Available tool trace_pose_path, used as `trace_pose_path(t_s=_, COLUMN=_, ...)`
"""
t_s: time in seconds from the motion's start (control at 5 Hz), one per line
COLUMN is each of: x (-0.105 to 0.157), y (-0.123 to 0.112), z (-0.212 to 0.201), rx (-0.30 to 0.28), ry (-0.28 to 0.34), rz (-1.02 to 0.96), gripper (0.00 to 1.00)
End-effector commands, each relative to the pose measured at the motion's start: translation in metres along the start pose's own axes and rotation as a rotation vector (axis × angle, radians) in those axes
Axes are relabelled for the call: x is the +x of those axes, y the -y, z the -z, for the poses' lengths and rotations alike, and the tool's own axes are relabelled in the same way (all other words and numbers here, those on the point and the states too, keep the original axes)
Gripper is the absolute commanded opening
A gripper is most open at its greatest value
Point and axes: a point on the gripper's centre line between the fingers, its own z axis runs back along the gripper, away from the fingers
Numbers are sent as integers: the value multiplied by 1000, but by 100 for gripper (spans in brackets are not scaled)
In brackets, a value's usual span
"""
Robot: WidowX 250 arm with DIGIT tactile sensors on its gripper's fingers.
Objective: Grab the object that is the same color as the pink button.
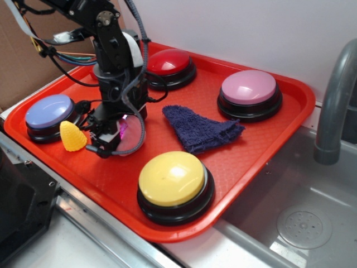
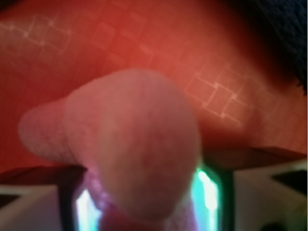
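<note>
- Wrist view: a soft pink plush toy (image 2: 139,159) fills the frame, blurred and rounded, with a paler nub poking left, sitting between the two jaws, which press against its sides.
- Behind it lies the red tray (image 2: 144,38).
- Exterior view: the gripper (image 1: 114,131) is low over the tray (image 1: 290,111), beside a yellow ridged cone (image 1: 72,137).
- The pink button (image 1: 249,94) sits at the tray's far right corner, well apart.
- A dark blue cloth (image 1: 202,129) lies mid-tray.

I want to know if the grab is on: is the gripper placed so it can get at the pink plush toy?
Probably yes. The gripper is down on the red tray, and the wrist view shows the pink plush toy right between its fingers, nothing blocking. Whether it is clamped, I cannot tell.
</note>
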Motion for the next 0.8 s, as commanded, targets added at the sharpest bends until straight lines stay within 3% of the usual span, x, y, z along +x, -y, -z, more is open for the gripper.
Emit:
trace_pose_path(t_s=0.0, x=-22, y=-9, z=-74, rx=106, ry=7, rz=-499, gripper=0)
trace_pose_path(t_s=0.2, x=-34, y=-17, z=-123, rx=90, ry=27, rz=-750, gripper=0)
trace_pose_path(t_s=0.4, x=-45, y=-7, z=-172, rx=116, ry=24, rz=-1005, gripper=0)
trace_pose_path(t_s=0.6, x=-49, y=3, z=-205, rx=33, ry=5, rz=-1249, gripper=0)
